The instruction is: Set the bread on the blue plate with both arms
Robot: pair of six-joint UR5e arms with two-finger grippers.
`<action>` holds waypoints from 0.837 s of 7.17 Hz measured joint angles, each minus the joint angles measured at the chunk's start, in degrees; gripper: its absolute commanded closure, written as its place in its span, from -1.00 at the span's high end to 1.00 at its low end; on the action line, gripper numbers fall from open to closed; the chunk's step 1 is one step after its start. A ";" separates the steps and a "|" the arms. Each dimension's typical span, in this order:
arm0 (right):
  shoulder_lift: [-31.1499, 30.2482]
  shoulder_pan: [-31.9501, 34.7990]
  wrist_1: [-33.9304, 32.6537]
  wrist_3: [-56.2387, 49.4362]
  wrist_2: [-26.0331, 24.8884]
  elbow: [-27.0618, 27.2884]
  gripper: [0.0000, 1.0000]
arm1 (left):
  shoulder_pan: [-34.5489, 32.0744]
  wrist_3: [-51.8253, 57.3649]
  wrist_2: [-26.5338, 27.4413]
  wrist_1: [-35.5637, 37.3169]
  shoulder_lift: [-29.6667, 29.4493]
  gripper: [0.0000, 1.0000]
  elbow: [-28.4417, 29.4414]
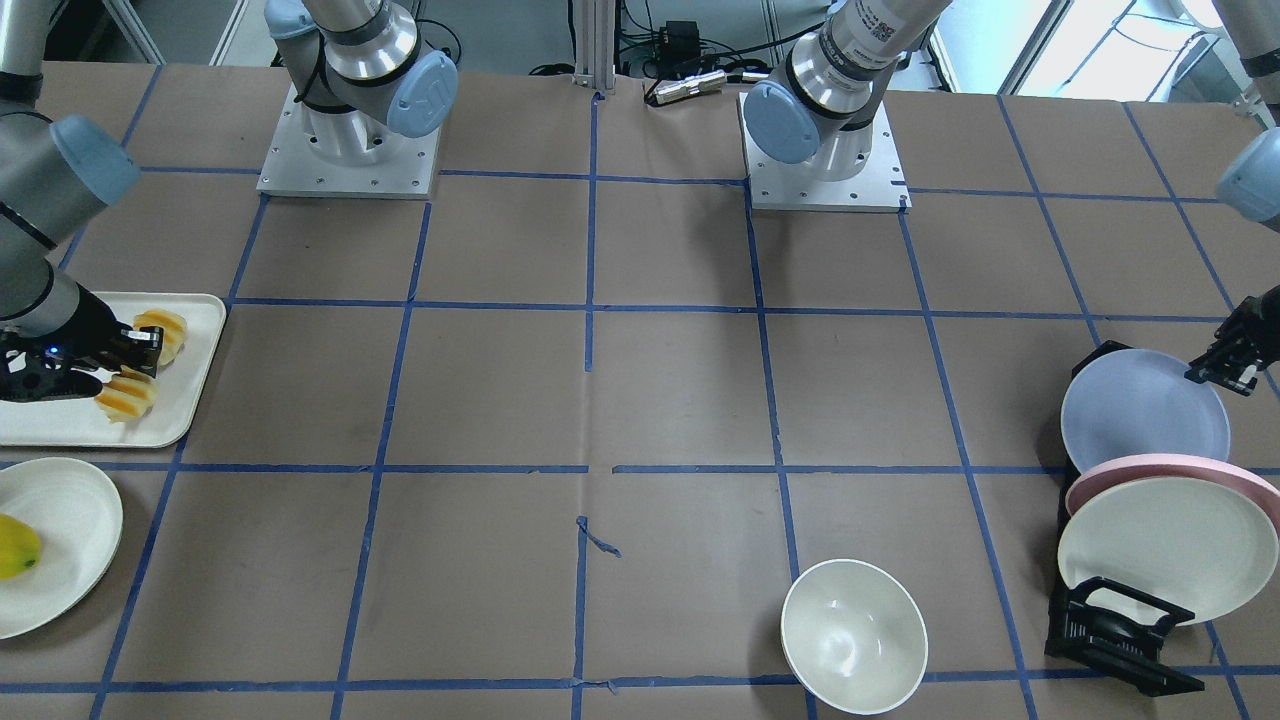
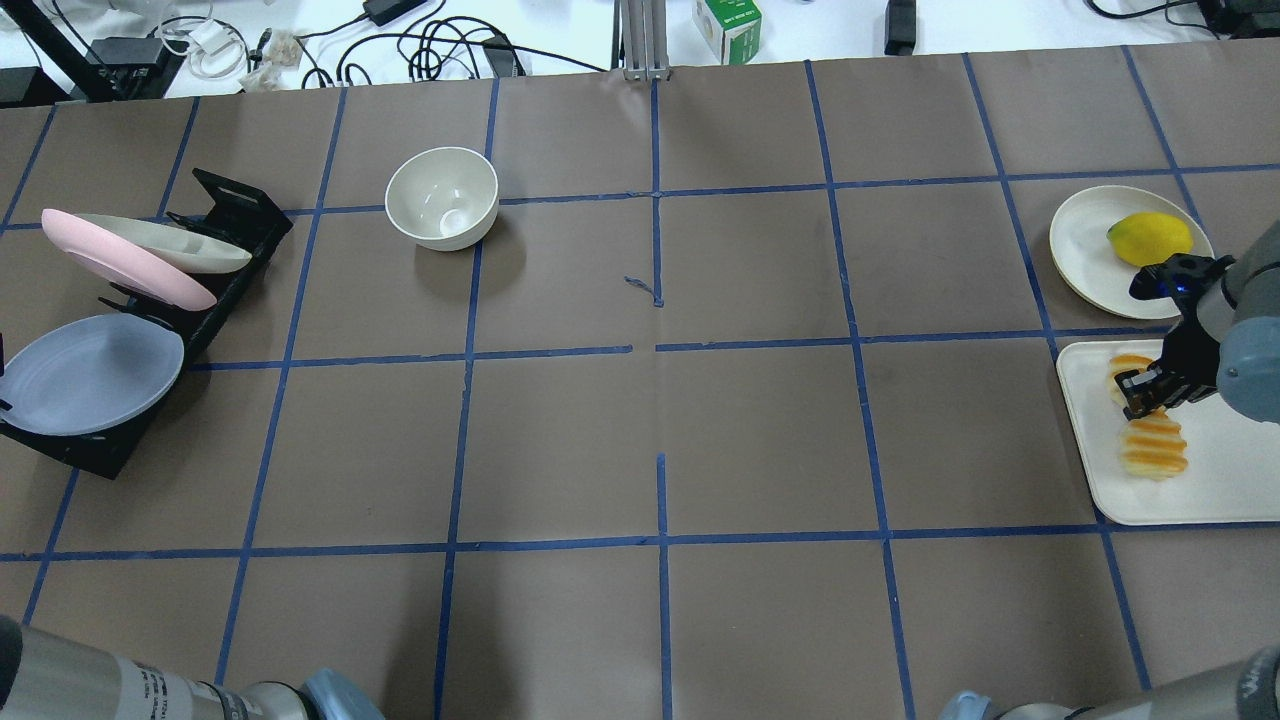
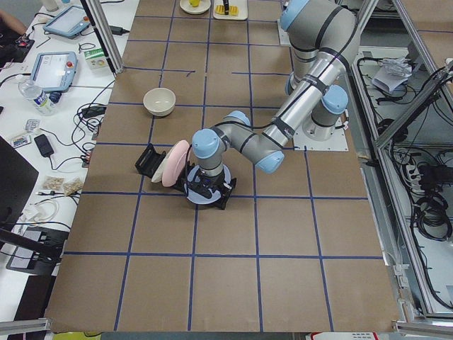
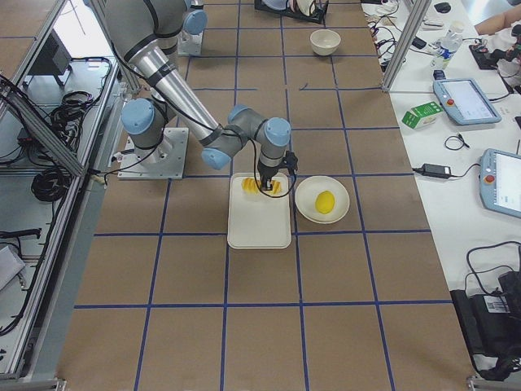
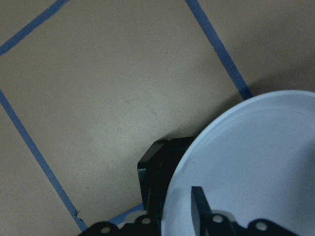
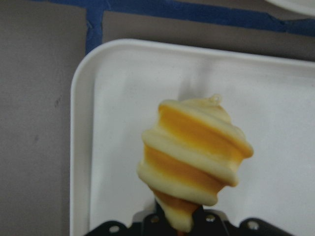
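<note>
1. Bread [image 6: 194,157] is on the white tray [image 2: 1200,490] at the right edge of the overhead view. The right gripper [image 2: 1137,390] has its jaws closing on the bread's narrow end.
2. The blue plate [image 1: 1140,410] stands tilted in the black rack [image 2: 60,445] at the left edge. The left gripper [image 1: 1222,372] has its jaws pinched narrowly on the plate's rim.

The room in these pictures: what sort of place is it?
Probably a robotics lab, not a kitchen: the left arm and right arm are bolted to a table gridded in blue tape, with a control tablet and cables alongside.
</note>
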 measured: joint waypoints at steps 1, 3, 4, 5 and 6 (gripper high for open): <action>-1.40 0.18 0.67 0.83 -0.11 -0.03 -1.00 | 0.01 0.14 0.04 -0.16 0.10 -1.00 0.00; -3.28 0.56 2.29 2.82 0.31 -0.59 -1.00 | 0.01 0.33 0.17 -0.34 -0.01 -1.00 -0.01; -4.28 1.26 2.90 3.17 0.23 -1.96 -1.00 | 0.02 0.53 0.16 -0.36 -0.12 -1.00 0.01; -5.19 2.81 4.35 3.57 0.13 -4.09 -1.00 | 0.01 0.80 0.12 -0.43 -0.02 -1.00 0.04; -5.65 4.56 7.42 4.70 0.02 -6.82 -1.00 | 0.02 0.95 0.12 -0.81 0.30 -1.00 0.15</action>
